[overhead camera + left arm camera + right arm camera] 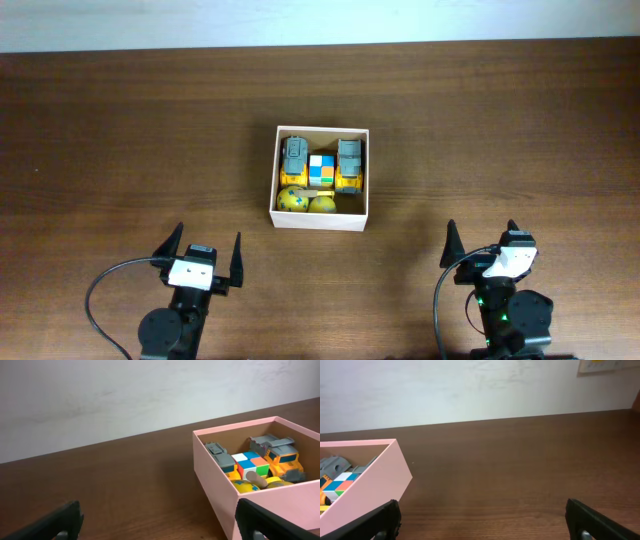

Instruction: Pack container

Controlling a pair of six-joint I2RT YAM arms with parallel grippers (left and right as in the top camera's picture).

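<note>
The container (321, 218) is a square pink-walled box with a tan inside, at the table's middle. It holds two grey-and-yellow toy trucks (297, 158) (349, 163), a coloured cube (320, 171) and two yellow balls (292, 200). The box shows at the right of the left wrist view (215, 477) and at the left of the right wrist view (370, 480). My left gripper (206, 252) is open and empty, near the front edge, left of the box. My right gripper (482, 240) is open and empty, front right of the box.
The brown wooden table (120, 150) spreads around the box. A pale wall (470, 390) runs behind its far edge. Black cables loop by each arm base at the front (100, 290).
</note>
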